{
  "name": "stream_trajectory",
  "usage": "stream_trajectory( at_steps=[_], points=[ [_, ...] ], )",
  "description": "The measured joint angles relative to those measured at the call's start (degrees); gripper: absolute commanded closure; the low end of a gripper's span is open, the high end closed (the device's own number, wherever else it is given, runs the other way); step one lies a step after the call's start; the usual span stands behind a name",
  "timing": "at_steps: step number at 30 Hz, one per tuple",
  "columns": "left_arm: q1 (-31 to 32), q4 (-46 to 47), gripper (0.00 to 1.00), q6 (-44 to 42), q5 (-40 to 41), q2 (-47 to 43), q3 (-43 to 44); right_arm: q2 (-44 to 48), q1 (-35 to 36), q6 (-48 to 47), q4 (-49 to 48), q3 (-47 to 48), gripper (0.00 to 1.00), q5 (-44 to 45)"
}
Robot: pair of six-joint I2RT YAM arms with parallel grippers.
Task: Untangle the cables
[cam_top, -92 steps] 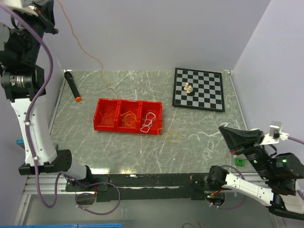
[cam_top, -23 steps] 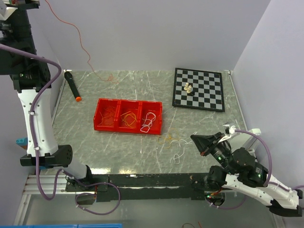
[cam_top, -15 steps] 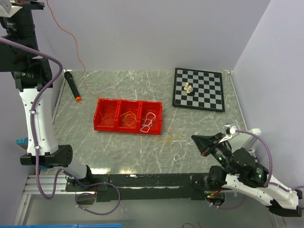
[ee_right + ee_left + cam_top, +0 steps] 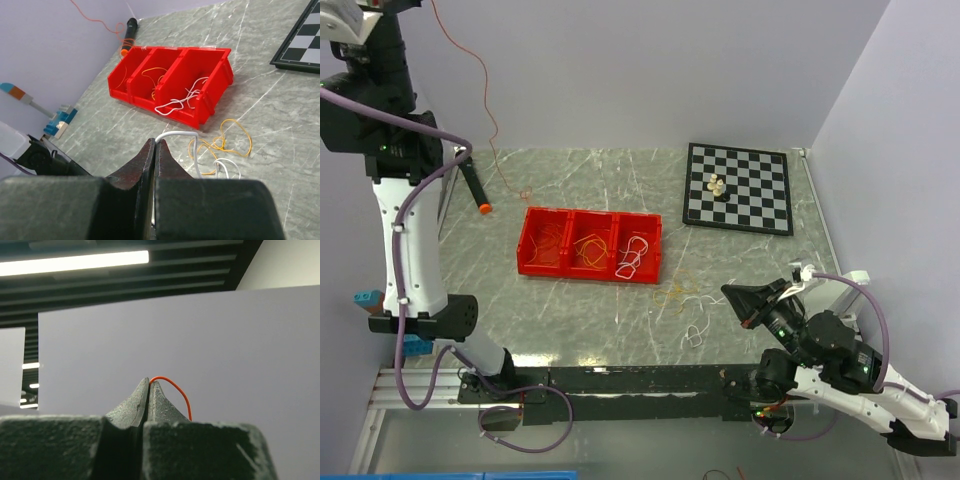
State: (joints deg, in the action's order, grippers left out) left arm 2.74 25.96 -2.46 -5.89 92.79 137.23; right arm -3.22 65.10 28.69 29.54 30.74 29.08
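My left gripper [image 4: 150,381] is shut on a thin red cable [image 4: 175,389] and held high; its fingers are cut off at the top left of the top view. The red cable [image 4: 486,105] hangs from there to the table near the marker. My right gripper [image 4: 730,293] [image 4: 154,142] is shut on a white cable [image 4: 176,134], well above the table's near right. The white cable [image 4: 695,332] lies beside a yellow cable [image 4: 675,292] [image 4: 235,145], the two touching. A red three-compartment bin [image 4: 650,222] [image 4: 216,87] holds red, orange and white cables in separate compartments.
A black marker with an orange tip [image 4: 474,185] [image 4: 129,29] lies at the far left. A chessboard [image 4: 738,187] [image 4: 305,40] with a few pale pieces sits at the far right. Walls close in the back and the right side.
The right gripper came in from the right edge to the loose cables and has held still for the last second. The left arm turned, and the red cable's lower end swung left, toward the marker.
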Motion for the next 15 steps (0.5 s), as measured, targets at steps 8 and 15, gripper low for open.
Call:
stream_trajectory(
  at_steps=[8, 15],
  points=[
    [6.2, 8.0, 0.99, -7.7, -0.1, 0.1, -0.8, -0.6, 0.0, 0.0, -0.7, -0.1, 1.0, -0.3],
    [7.0, 10.3, 0.99, -11.8, 0.0, -1.5, -5.0, -0.6, 0.0, 0.2, -1.2, -0.4, 1.0, -0.3]
  ],
)
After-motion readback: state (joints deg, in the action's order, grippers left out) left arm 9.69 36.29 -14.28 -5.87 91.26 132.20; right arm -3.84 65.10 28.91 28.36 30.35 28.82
